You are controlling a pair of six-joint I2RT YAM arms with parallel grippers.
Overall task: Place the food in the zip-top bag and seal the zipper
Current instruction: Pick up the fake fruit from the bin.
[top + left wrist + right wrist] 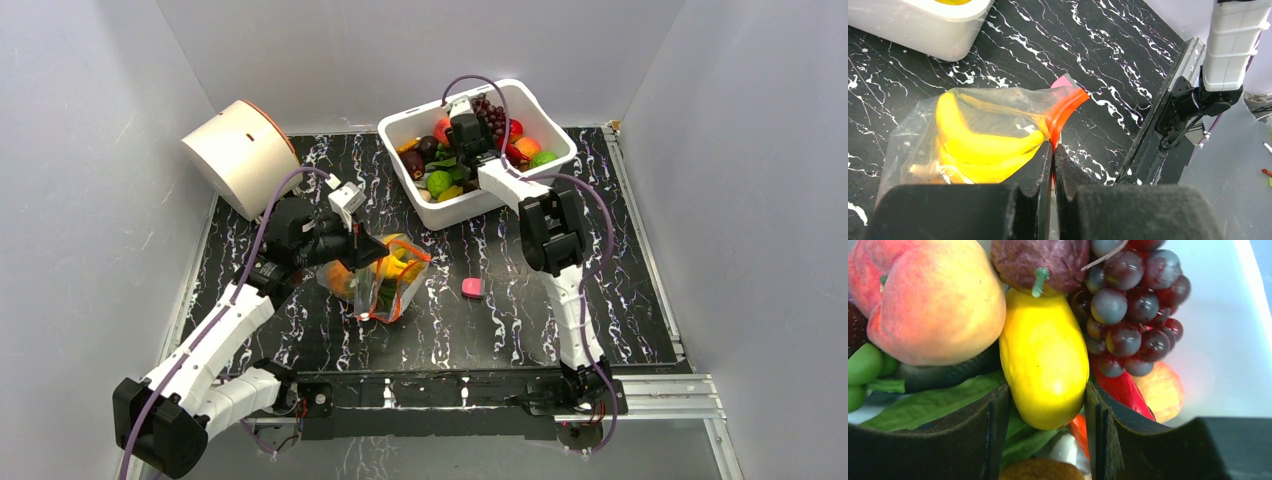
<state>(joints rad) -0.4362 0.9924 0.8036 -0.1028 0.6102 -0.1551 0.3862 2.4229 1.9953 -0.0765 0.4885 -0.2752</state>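
The zip-top bag [392, 272] stands on the black marbled table, with a yellow banana bunch [983, 147] and other orange and green food inside. My left gripper [1053, 147] is shut on the red-orange zipper [1066, 109] at the bag's mouth and holds that edge up. My right gripper [462, 138] reaches down into the white bin [470, 210]. Its two fingers press on both sides of a yellow fruit [1045, 355], so the right gripper [1047, 388] is shut on it. A dark purple fruit [1043, 262] lies just beyond the yellow one.
The bin also holds a peach [933, 300], dark grapes [1133, 315], green leaves and limes. A small pink block [471, 288] lies on the table right of the bag. A round white drum [240, 155] lies tipped at the back left. Grey walls close in on three sides.
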